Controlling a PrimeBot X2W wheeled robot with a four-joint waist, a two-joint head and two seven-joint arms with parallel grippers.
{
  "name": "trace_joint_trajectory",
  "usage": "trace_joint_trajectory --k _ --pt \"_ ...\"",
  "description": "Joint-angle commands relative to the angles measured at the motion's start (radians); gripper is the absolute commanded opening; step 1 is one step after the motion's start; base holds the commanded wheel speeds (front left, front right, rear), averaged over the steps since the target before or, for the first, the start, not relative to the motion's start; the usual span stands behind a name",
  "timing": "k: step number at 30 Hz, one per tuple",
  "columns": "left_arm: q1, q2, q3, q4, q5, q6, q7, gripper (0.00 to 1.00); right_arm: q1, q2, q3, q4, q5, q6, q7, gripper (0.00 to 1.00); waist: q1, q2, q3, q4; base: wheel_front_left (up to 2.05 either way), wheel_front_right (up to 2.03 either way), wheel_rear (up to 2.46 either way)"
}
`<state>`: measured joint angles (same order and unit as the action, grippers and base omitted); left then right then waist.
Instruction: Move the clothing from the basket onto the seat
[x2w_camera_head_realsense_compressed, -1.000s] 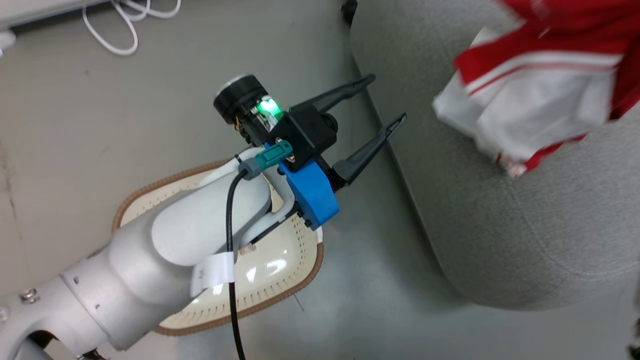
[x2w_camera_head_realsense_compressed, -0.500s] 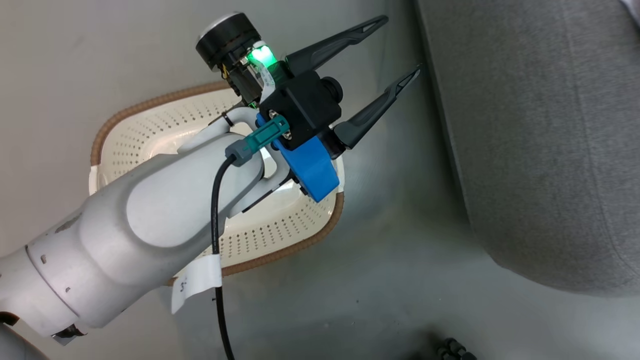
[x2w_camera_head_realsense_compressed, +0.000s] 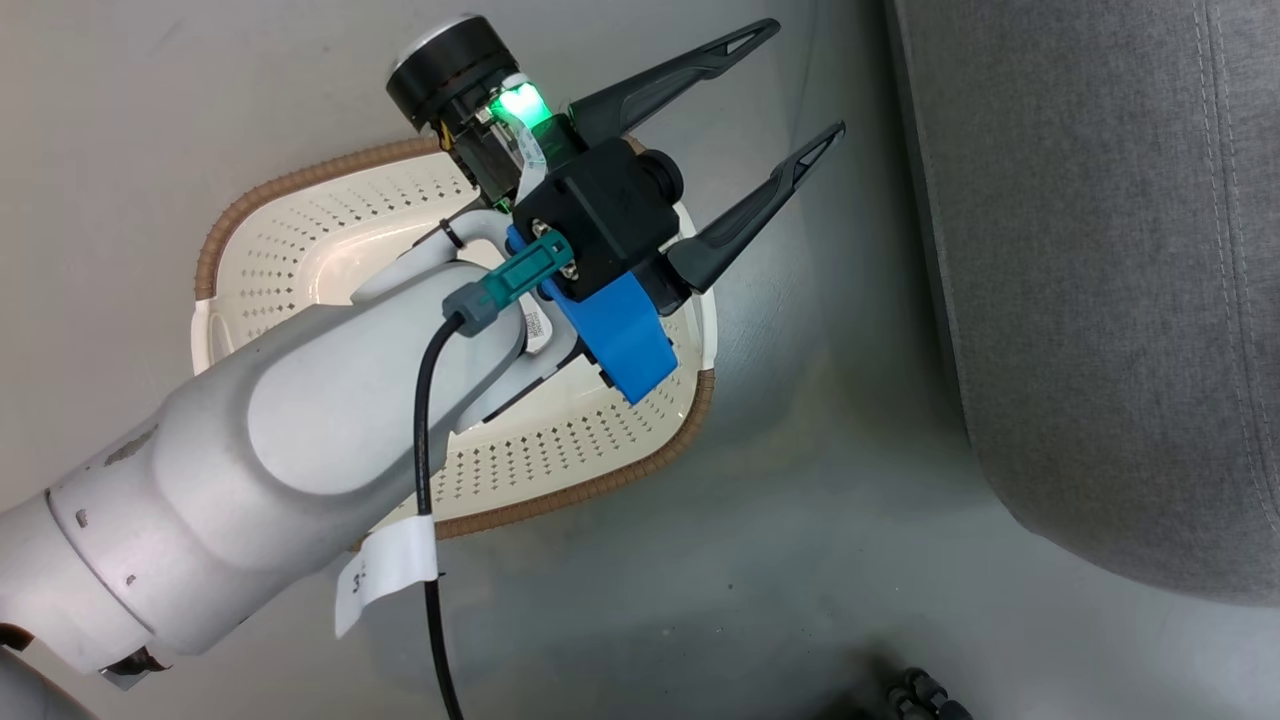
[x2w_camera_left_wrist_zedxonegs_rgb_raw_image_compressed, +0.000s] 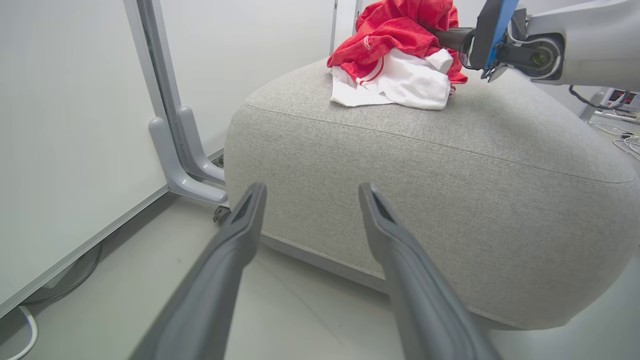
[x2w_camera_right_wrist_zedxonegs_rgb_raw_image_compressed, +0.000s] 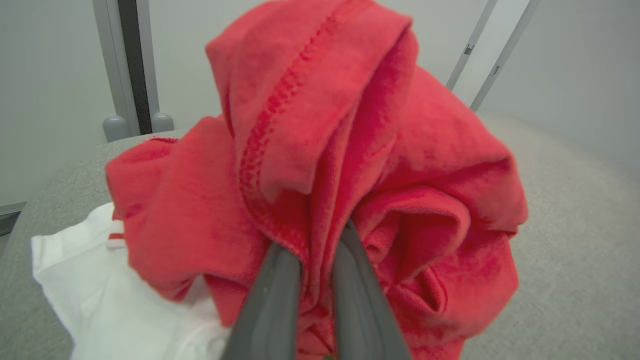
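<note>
The red and white clothing (x2w_camera_left_wrist_zedxonegs_rgb_raw_image_compressed: 395, 55) lies bunched on top of the light grey seat (x2w_camera_left_wrist_zedxonegs_rgb_raw_image_compressed: 425, 175). My right gripper (x2w_camera_right_wrist_zedxonegs_rgb_raw_image_compressed: 317, 240) is shut on a red fold of the clothing (x2w_camera_right_wrist_zedxonegs_rgb_raw_image_compressed: 350, 150), its fingertips buried in the fabric, just above the seat (x2w_camera_right_wrist_zedxonegs_rgb_raw_image_compressed: 575, 225). In the left wrist view the right gripper (x2w_camera_left_wrist_zedxonegs_rgb_raw_image_compressed: 442, 35) reaches in from the right. The cream basket (x2w_camera_head_realsense_compressed: 300, 180) stands on the floor left of the seat (x2w_camera_head_realsense_compressed: 1100, 300), with no clothing showing in it. My left gripper (x2w_camera_head_realsense_compressed: 800, 80) hovers open over its right end, holding nothing, fingers (x2w_camera_left_wrist_zedxonegs_rgb_raw_image_compressed: 250, 225) pointing at the seat's side.
A grey metal post foot (x2w_camera_left_wrist_zedxonegs_rgb_raw_image_compressed: 185, 150) and white wall panels stand left of the seat. Cables (x2w_camera_left_wrist_zedxonegs_rgb_raw_image_compressed: 625, 140) lie on the floor at the far right. Dark cable ends (x2w_camera_head_realsense_compressed: 920, 695) show at the head view's bottom edge. A strip of grey floor (x2w_camera_head_realsense_compressed: 820, 450) separates basket and seat.
The head camera has swung, so the clothing has left that view and more of the basket shows. The left gripper stays open over the basket.
</note>
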<state>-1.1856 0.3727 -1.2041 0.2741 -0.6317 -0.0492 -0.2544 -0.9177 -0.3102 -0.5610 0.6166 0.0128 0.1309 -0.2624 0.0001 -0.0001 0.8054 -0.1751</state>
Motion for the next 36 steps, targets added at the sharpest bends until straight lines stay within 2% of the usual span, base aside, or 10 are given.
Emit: trace_joint_trajectory --k 1,2,3,9,15,18,25,35,36 --pt "-0.001 0.002 0.007 0.001 0.008 0.004 -0.005 1.00 0.010 0.003 -0.002 -0.005 0.004 0.000 -0.004 0.00 -0.0001 0.0001 -0.003 0.000 0.00 0.00 0.00" --pt "0.003 0.002 0.008 0.004 0.008 0.004 -0.005 1.00 0.014 0.003 0.000 -0.013 0.006 0.000 -0.004 0.46 -0.0001 0.0001 -0.007 0.000 0.00 0.00 0.00" --pt "0.009 0.001 0.009 0.006 0.008 0.005 -0.006 1.00 0.023 0.005 0.000 -0.016 0.009 0.000 -0.004 1.00 -0.0001 0.0001 -0.013 0.000 0.00 0.00 0.00" --pt "0.059 -0.025 0.036 0.019 -0.007 0.001 -0.011 1.00 0.138 0.027 0.006 -0.115 0.002 0.000 -0.004 1.00 -0.0001 0.0001 -0.090 0.007 0.00 0.00 0.00" --pt "0.173 -0.048 0.144 0.005 0.002 0.002 -0.012 1.00 0.308 0.080 0.030 -0.244 -0.016 0.000 -0.004 1.00 -0.0001 0.0001 -0.214 0.009 0.00 0.00 0.00" --pt "0.255 -0.059 0.233 -0.003 0.001 0.003 -0.012 1.00 0.376 0.103 0.066 -0.324 -0.020 0.000 -0.004 1.00 -0.0001 0.0001 -0.277 0.011 0.00 0.00 0.00" --pt "0.450 -0.079 0.447 -0.031 0.093 0.014 -0.012 1.00 0.512 0.156 0.204 -0.480 0.005 0.000 -0.004 1.00 -0.0001 0.0001 -0.418 0.038 0.00 0.00 0.00" --pt "0.728 -0.144 0.770 -0.071 0.237 0.002 -0.012 1.00 0.665 0.205 0.340 -0.583 0.022 0.000 -0.004 1.00 -0.0001 0.0001 -0.568 0.126 0.00 0.00 0.00" --pt "0.728 -0.144 0.770 -0.071 0.237 0.002 -0.012 1.00 0.665 0.205 0.340 -0.583 0.022 0.000 -0.004 1.00 -0.0001 0.0001 -0.568 0.126 0.00 0.00 0.00"
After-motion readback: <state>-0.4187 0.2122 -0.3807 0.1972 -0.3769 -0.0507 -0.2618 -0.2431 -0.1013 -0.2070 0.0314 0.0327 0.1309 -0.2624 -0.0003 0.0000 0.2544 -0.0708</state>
